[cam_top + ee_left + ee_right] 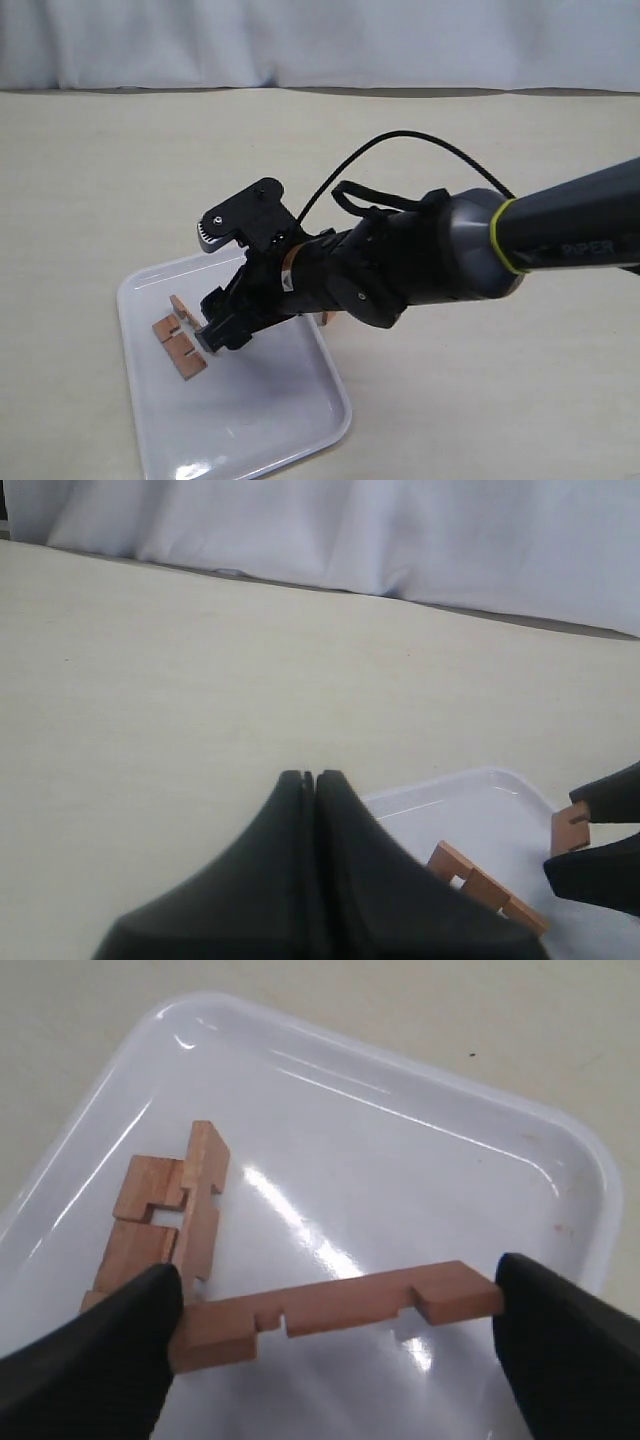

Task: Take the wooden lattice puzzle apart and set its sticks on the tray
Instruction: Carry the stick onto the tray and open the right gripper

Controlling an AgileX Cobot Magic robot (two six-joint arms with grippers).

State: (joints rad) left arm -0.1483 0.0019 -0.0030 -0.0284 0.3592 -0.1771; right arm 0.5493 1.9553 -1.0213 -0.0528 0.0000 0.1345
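Clamping one stick (335, 1312) endwise, right gripper (335, 1298) hangs over the tray (255, 415), left half. Stick judged light, stiff, smooth (end hold could pivot); flat mid-length faces look surer. Just left lie loose sticks (180, 342). Idle left gripper (308, 780): tips together, empty.

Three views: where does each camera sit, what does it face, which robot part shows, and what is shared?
Exterior: off the arms, high, looking down on the tray; right arm and right gripper show.
Left wrist: mounted there, low, facing across the table; shut left gripper shows.
Right wrist: mounted there, looking down at the stick between its fingers.
Shared: all three see the tray.
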